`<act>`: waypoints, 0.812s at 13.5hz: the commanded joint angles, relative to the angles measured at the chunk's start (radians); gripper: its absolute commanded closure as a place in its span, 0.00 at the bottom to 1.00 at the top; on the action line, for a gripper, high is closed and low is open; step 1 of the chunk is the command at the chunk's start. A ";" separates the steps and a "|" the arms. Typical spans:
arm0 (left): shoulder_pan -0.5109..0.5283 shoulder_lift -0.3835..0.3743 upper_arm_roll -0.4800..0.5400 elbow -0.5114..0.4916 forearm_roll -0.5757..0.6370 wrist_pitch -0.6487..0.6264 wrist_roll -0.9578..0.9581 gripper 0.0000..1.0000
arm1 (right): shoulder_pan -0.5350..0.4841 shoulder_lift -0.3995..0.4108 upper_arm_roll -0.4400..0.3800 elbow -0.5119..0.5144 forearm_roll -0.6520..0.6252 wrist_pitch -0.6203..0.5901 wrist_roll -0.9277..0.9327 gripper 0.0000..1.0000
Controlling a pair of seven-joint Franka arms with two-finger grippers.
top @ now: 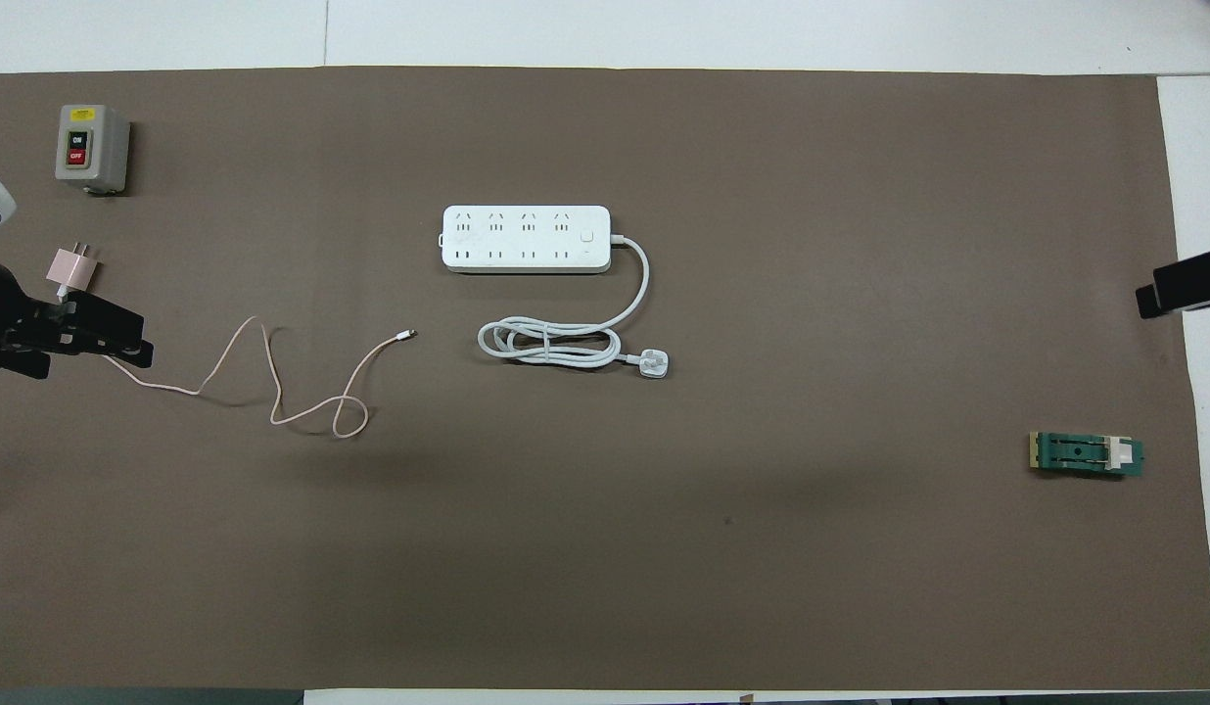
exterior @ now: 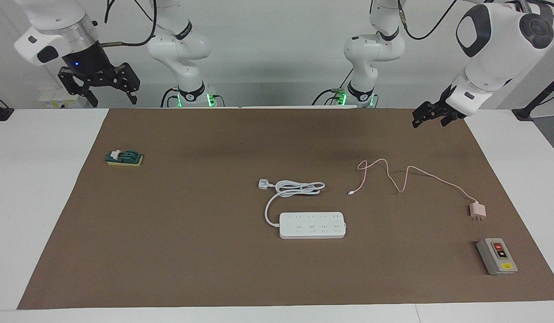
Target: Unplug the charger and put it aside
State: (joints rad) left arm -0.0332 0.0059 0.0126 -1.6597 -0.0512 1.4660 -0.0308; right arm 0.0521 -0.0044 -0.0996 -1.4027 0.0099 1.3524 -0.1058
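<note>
The charger already lies free on the brown mat, well apart from the white power strip, so by the look of it the unplugging and setting aside are done; your job now is to keep both arms clear and leave the cable alone.

Your left gripper hangs in the air over the mat's edge at the left arm's end, holding nothing; its fingers stand wide open. The charger sits on the mat below and past it, farther from the robots, prongs pointing away from them. Its thin pink cable snakes loosely from it toward the mat's middle.

Your right gripper moves high over the other end, fingers spread and empty, with a small green block on the mat below it.

The charger is a smooth pale-pink cube; the strip is glossy, flat and rounded, its thick cord coiled beside it. A grey button box sits just past the charger.
</note>
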 commanded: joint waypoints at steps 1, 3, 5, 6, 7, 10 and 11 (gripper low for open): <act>-0.016 0.019 0.015 0.026 0.017 0.005 0.015 0.00 | -0.046 -0.092 0.037 -0.154 -0.021 0.025 -0.017 0.00; -0.016 0.020 0.012 0.032 0.017 0.005 0.014 0.00 | -0.119 -0.108 0.125 -0.186 -0.059 0.053 -0.018 0.00; -0.016 0.025 0.007 0.034 0.017 0.013 0.015 0.00 | -0.129 -0.105 0.158 -0.182 -0.090 0.103 0.000 0.00; -0.016 0.026 0.006 0.038 0.017 0.008 0.012 0.00 | -0.129 -0.097 0.158 -0.180 -0.088 0.125 0.004 0.00; -0.016 0.022 0.000 0.052 0.017 0.007 0.012 0.00 | -0.130 -0.097 0.159 -0.179 -0.088 0.128 0.006 0.00; -0.004 -0.024 -0.026 0.055 0.017 -0.003 0.011 0.00 | -0.132 -0.097 0.159 -0.180 -0.080 0.117 0.018 0.00; -0.004 -0.027 -0.031 0.057 0.019 0.002 0.012 0.00 | -0.132 -0.097 0.159 -0.182 -0.077 0.116 0.017 0.00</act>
State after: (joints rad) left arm -0.0347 0.0054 -0.0116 -1.6059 -0.0512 1.4729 -0.0281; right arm -0.0598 -0.0831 0.0437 -1.5561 -0.0645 1.4561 -0.1026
